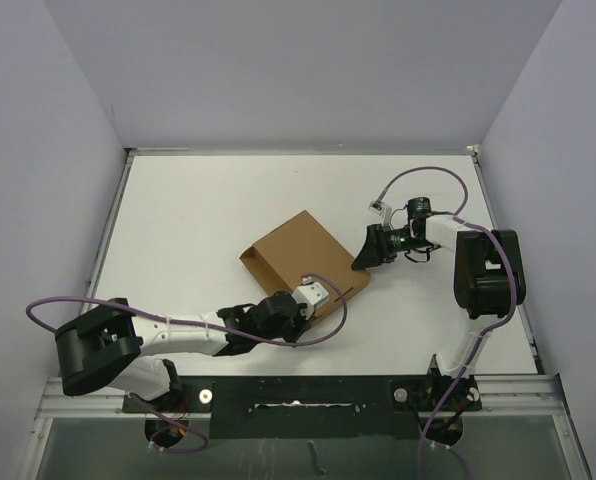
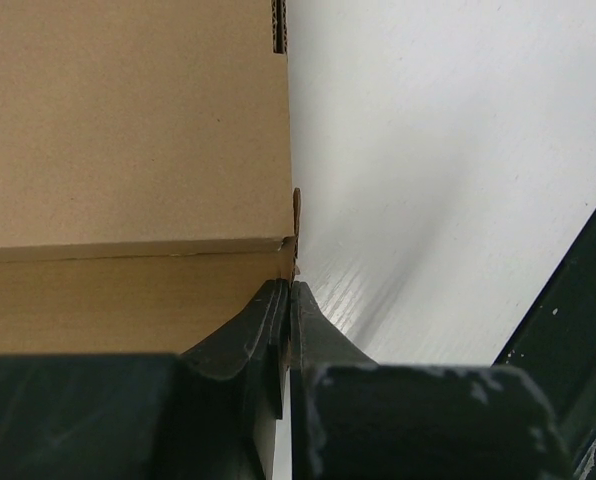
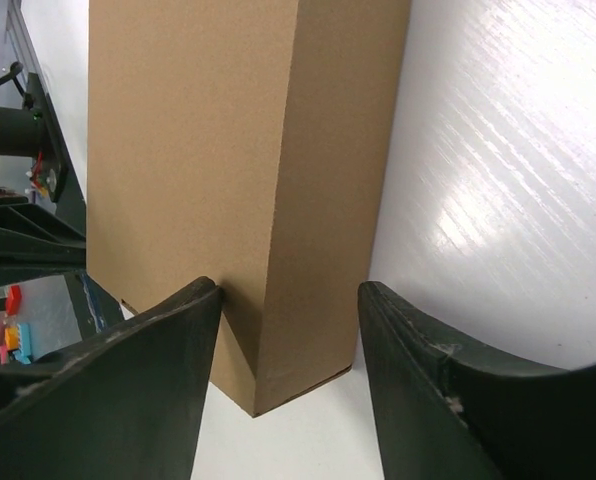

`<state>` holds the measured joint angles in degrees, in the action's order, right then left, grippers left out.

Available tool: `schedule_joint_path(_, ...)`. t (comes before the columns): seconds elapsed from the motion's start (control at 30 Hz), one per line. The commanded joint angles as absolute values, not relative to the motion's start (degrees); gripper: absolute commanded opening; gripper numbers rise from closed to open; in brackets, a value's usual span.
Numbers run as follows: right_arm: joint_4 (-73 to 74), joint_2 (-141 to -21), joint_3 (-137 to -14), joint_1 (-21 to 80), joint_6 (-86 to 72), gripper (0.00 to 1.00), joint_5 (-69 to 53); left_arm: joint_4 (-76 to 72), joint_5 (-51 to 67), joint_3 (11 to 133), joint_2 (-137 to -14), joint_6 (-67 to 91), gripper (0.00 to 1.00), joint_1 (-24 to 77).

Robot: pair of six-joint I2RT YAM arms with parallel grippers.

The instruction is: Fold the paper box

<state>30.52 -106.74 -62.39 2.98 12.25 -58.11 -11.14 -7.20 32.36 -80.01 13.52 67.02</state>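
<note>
My left gripper (image 2: 289,288) is pressed together at a corner of the paper box (image 2: 128,120), seemingly pinching a thin wall edge. My right gripper (image 3: 290,290) is spread apart, with a box corner between its fingers. I judge the box light, stiff and easily creased, best held by its edges. It is a plain brown, shallow carton.

Broad table (image 1: 198,210) room beyond paper box (image 1: 303,262)
</note>
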Motion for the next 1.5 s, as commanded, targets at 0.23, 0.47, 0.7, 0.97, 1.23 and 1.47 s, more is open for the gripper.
schedule_joint_path(0.23,31.35,-108.38,-64.78,2.8,12.04,0.51,-54.92,-16.25,-7.5,29.53,-77.11,14.77,0.0,67.15)
schedule_joint_path(0.47,31.96,-109.15,-65.1,2.8,12.26,0.47,-52.77,-18.33,-7.13,27.01,-75.65,14.5,0.0,67.15)
schedule_joint_path(0.7,32.16,-109.52,-65.21,2.82,12.36,0.45,-51.83,-20.38,-6.93,25.39,-75.63,14.5,0.0,67.13)
schedule_joint_path(0.97,32.3,-109.94,-65.28,2.77,12.32,0.43,-51.08,-22.44,-7.55,23.29,-75.24,14.81,0.0,67.05)
schedule_joint_path(1.23,32.52,-110.38,-65.47,2.8,12.44,0.43,-50.85,-24.78,-7.01,21.44,-75.56,15.03,0.0,66.82)
schedule_joint_path(1.47,32.69,-110.57,-65.57,2.77,12.55,0.43,-50.64,-28.2,-6.59,19.33,-76.4,15.08,0.0,66.53)
